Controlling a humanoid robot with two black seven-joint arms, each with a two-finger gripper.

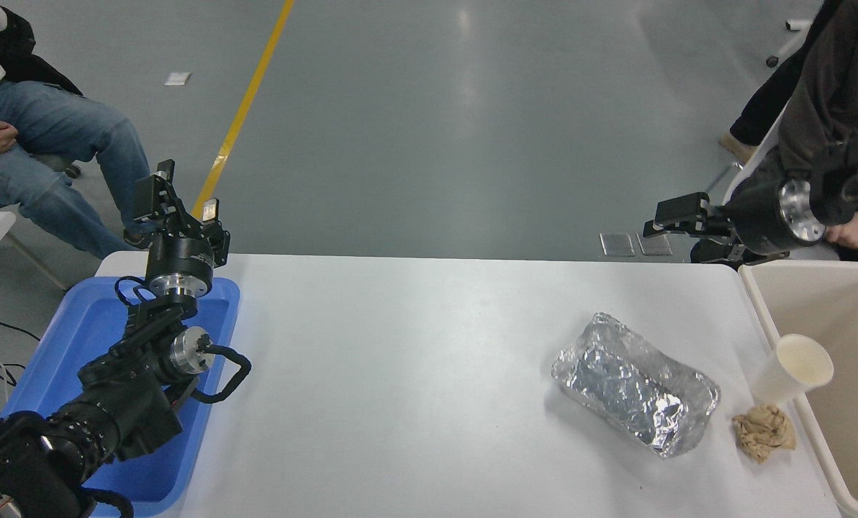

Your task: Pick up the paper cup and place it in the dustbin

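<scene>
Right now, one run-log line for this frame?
paper cup upright on table, beside dustbin | right gripper raised, empty | left gripper parked over blue tray

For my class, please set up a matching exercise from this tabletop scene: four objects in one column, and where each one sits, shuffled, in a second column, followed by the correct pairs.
Objects
1. paper cup
2. blue tray
3. foil container
4. brown paper wad

Places
A. under the parked left arm, at the table's left end
B. on the table, left of the cup and the wad
C. upright at the table's right edge, beside the dustbin rim
D. near the table's right edge, just in front of the cup

Pairs: 1-C, 2-A, 3-B, 4-D
</scene>
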